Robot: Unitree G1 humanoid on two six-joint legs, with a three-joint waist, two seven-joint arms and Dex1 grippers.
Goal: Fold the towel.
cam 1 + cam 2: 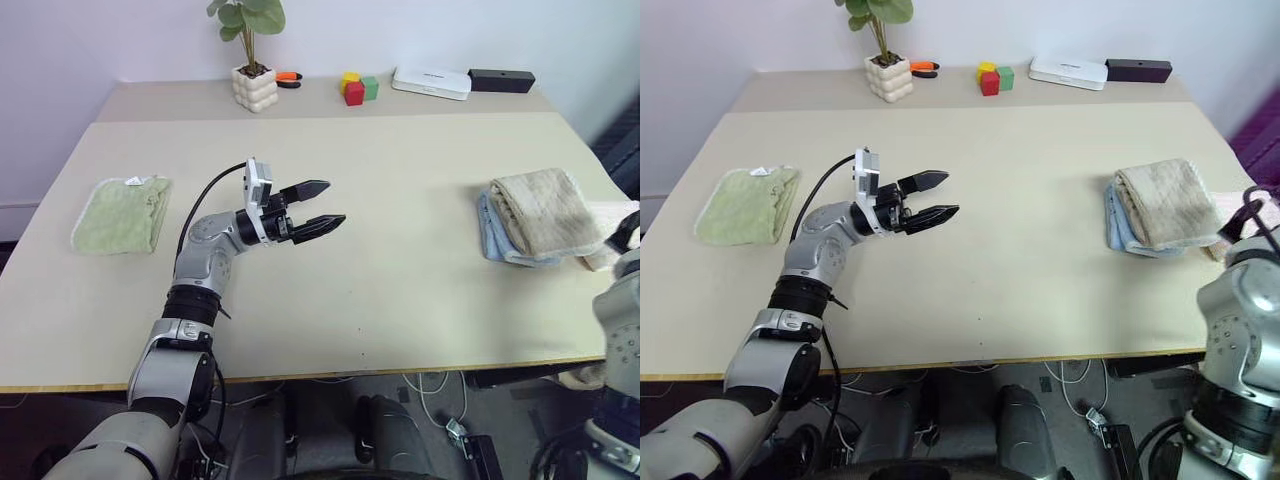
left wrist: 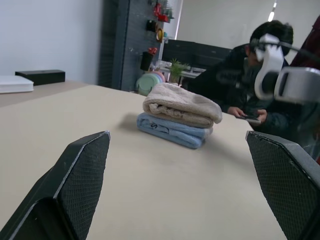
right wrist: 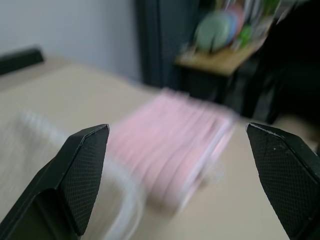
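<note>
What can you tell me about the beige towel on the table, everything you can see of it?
The towel is beige-tan terry cloth, folded into a thick, soft bundle with rounded folds. It lies on top of a folded light blue towel near the table's right edge. A paler edge shows along its lower side. Neither gripper touches it.

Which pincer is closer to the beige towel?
Right. The right pincer sits open beside the beige towel at the table's right edge; the left pincer hovers open over mid-table, well apart.
</note>
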